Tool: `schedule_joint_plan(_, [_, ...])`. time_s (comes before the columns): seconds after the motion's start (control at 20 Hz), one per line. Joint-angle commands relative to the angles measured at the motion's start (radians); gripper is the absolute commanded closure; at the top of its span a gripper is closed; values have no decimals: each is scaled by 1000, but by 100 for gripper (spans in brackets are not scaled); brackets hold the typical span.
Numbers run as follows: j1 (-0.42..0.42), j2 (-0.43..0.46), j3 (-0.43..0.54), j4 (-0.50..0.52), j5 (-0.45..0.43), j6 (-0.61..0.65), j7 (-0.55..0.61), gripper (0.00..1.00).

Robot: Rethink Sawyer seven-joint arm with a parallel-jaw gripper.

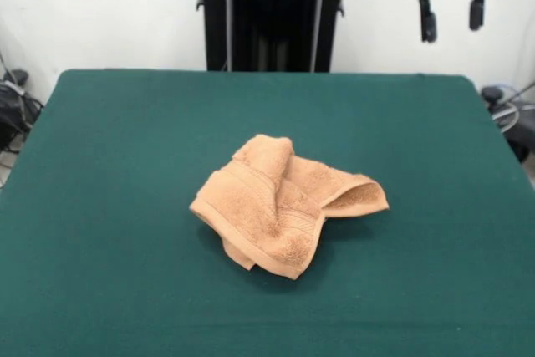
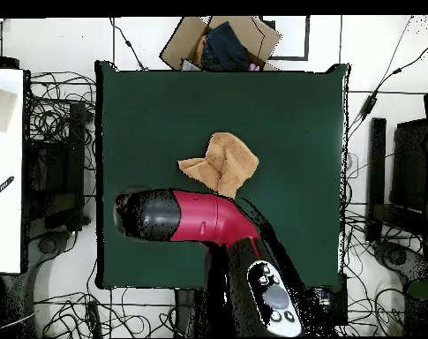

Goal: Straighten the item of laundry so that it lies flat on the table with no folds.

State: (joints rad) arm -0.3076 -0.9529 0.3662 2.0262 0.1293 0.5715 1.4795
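The peach-orange towel (image 1: 284,202) lies crumpled near the middle of the dark green table (image 1: 117,165). Its layers are folded over each other, one corner curls up at the right, and a woven band shows on the front flap. My gripper (image 1: 452,21) hangs high at the top right of the front view. It is well above the table's far right corner and far from the towel, open and empty. In the overhead view the towel (image 2: 221,163) sits just above my red and black arm (image 2: 195,218), which hides the gripper over the table (image 2: 296,115).
The black pedestal (image 1: 272,14) stands behind the table's far edge. An open cardboard box (image 2: 221,40) sits beyond the table's opposite side. Cables (image 2: 54,106) lie on the floor around the table. A white surface (image 2: 5,168) stands at the left.
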Motion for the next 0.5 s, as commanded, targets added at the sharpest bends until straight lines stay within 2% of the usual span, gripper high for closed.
schedule_joint_plan(0.05, [23,143,54,-116,-69,68,13,0])
schedule_joint_plan(0.5, [23,169,48,-182,-75,128,16,0])
